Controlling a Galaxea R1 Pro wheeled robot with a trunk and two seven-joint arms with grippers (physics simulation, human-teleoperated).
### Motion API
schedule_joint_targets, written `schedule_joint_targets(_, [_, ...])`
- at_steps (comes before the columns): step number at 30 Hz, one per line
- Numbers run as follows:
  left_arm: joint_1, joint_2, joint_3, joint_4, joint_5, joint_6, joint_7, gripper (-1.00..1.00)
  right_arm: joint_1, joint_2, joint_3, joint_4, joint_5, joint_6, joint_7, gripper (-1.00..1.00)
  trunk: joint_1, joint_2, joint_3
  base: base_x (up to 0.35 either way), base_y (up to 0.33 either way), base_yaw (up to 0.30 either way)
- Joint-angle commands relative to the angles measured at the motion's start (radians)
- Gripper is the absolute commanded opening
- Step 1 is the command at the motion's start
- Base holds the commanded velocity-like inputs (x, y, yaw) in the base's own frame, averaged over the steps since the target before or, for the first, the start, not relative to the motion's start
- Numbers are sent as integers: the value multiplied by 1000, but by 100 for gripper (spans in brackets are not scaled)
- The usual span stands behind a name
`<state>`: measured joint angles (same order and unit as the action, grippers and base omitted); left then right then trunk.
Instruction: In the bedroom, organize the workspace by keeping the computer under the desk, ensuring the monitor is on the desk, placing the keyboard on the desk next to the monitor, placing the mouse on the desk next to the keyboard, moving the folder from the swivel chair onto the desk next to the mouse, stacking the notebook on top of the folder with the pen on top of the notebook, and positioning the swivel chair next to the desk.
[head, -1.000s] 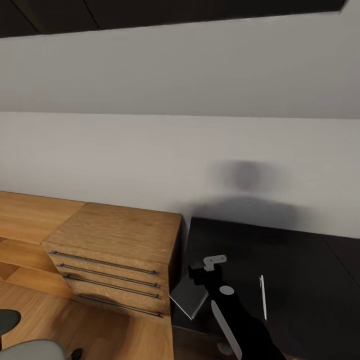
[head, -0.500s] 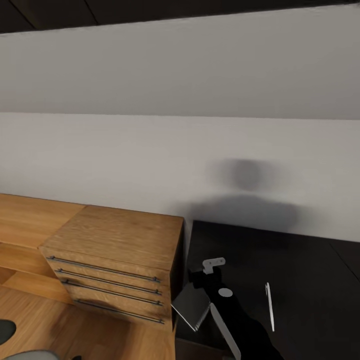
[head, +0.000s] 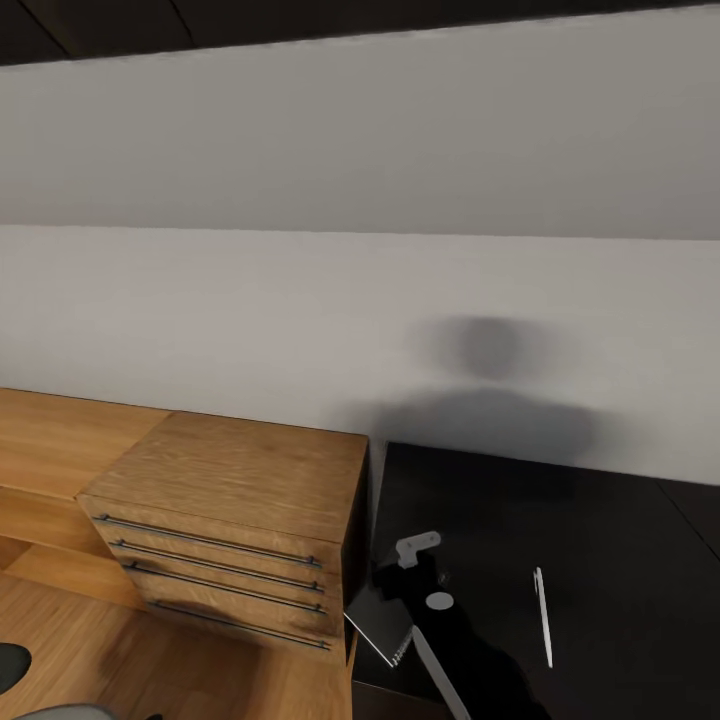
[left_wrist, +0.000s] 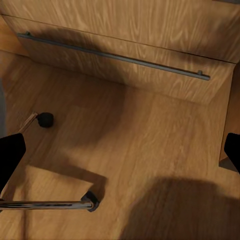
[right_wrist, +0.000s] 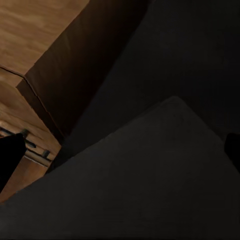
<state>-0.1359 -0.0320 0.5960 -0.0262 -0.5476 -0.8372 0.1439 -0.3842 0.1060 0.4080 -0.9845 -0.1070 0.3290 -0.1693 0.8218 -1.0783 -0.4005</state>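
Wooden drawer cabinet (head: 225, 525); white wall (head: 300, 300)

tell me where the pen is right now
In the head view the pen lies flat on the black desk, toward the lower right, to the right of the right hand and the grey notebook beneath it at the desk's left edge.

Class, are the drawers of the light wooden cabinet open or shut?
Shut: the light wooden drawer cabinet's drawer fronts sit flush in one plane, bar handles aligned, none protruding.
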Motion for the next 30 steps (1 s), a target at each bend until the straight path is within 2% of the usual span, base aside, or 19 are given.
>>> schedule_joint_targets(1, [0,0,2,0,-11,-2,9,100,-1,-1,15,0,-6,4,-9,100,0,-1,-1,1,1,0])
schedule_joint_targets(4, [0,0,2,0,-11,-2,9,100,-1,0,49,2,4,4,-11,100,0,-1,-1,0,0,0])
schedule_joint_targets(9, [0,-2,4,0,-12,-3,9,100,-1,0,71,4,9,4,-10,100,0,-1,-1,0,0,0])
schedule_joint_targets(23, [0,-4,6,0,-12,-5,10,100,-1,1,75,6,12,4,-10,100,0,-1,-1,0,0,0])
schedule_joint_targets(30, [0,-3,8,0,-11,-5,11,100,-1,0,74,6,12,4,-13,100,27,-50,-23,0,0,0])
